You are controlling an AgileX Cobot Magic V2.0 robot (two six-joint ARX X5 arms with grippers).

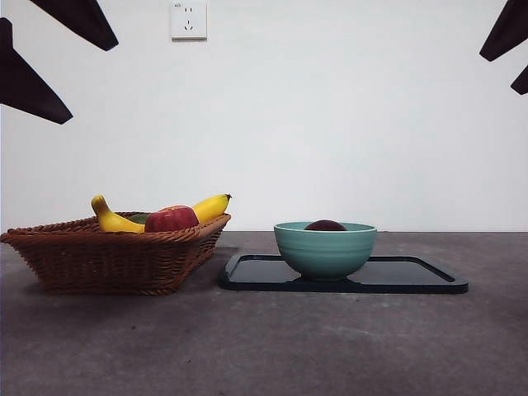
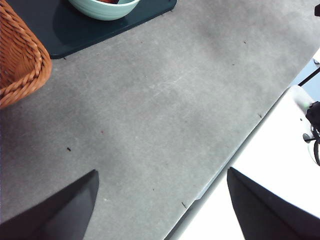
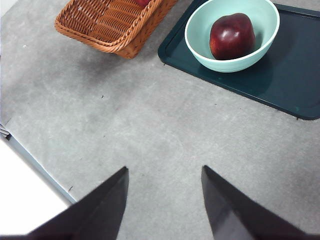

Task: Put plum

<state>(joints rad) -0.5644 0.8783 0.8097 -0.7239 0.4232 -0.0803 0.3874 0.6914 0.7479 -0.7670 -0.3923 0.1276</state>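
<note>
Wicker basket (image 1: 115,256) stands at the left of the front view, holding a banana (image 1: 115,221), a red apple (image 1: 172,219) and a sliver of something green that is too hidden to name. Just beside the basket, to its right, lies a dark tray (image 1: 412,276) carrying a teal bowl (image 1: 325,247); the plum (image 3: 232,36) rests inside the bowl, its dark crown barely clearing the rim in the front view and its full glossy body plain in the right wrist view. Both arms are raised clear of the objects. The left gripper (image 2: 162,200) hovers over bare table (image 2: 165,110) near the table's edge, jaws spread wide and holding nothing; the right gripper (image 3: 165,200) hovers over bare table short of the tray, jaws likewise parted and empty. Judged from this arrangement, the placing step is still to come, the plum sitting in the bowl with neither gripper near it. The next move calls for bringing the left arm in over the basket and closing its gripper.
</note>
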